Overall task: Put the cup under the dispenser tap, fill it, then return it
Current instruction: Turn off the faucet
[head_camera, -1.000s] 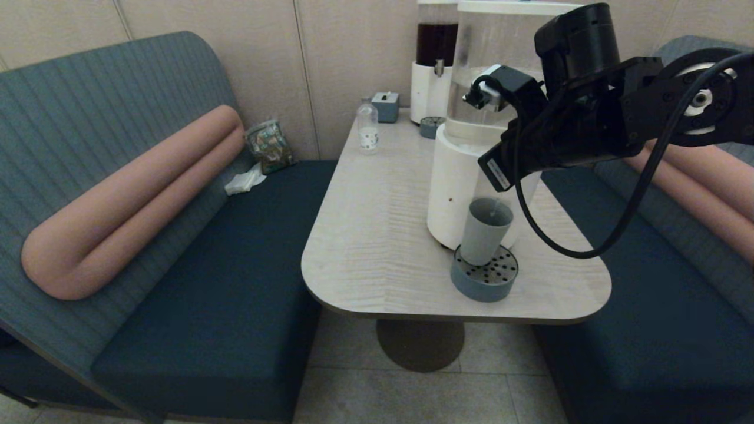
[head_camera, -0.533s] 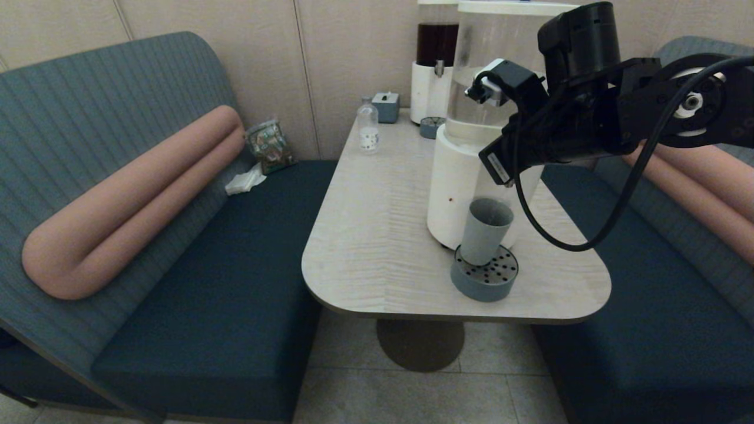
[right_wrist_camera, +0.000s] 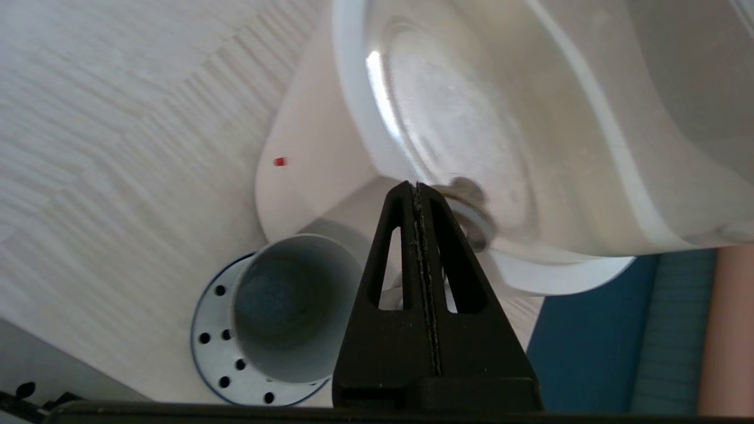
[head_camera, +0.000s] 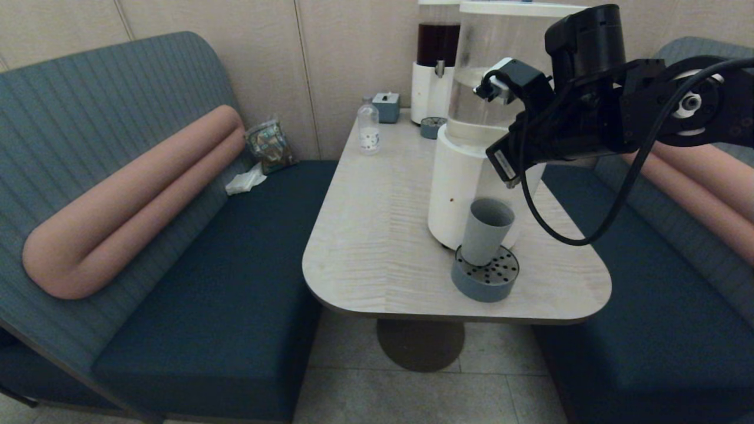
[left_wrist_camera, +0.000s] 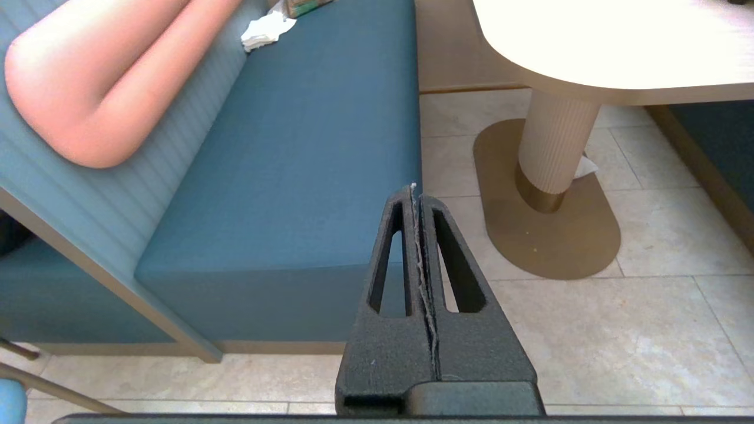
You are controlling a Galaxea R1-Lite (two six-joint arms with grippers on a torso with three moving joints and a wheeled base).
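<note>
The grey-blue cup (head_camera: pixel 486 231) stands upright on a round perforated drip tray (head_camera: pixel 485 272) in front of the white base of the big clear-tank dispenser (head_camera: pixel 456 188). Seen from the right wrist, the cup (right_wrist_camera: pixel 283 306) is open-mouthed, with no liquid that I can make out. My right gripper (right_wrist_camera: pixel 416 187) is shut and empty, its tip just beside the silver dispenser tap (right_wrist_camera: pixel 474 203), above and to one side of the cup. The right arm hides the tap in the head view. My left gripper (left_wrist_camera: pixel 415 191) is shut and empty, hanging low over the bench edge and floor.
At the back of the table (head_camera: pixel 377 235) are a dark-liquid dispenser (head_camera: pixel 436 53), a small clear bottle (head_camera: pixel 369 126), a grey box (head_camera: pixel 386 106) and a small drip tray (head_camera: pixel 432 125). Blue benches flank the table. The cup's tray sits near the table's front edge.
My right arm has shifted slightly to the right by the dispenser. The cup and its tray have not moved.
</note>
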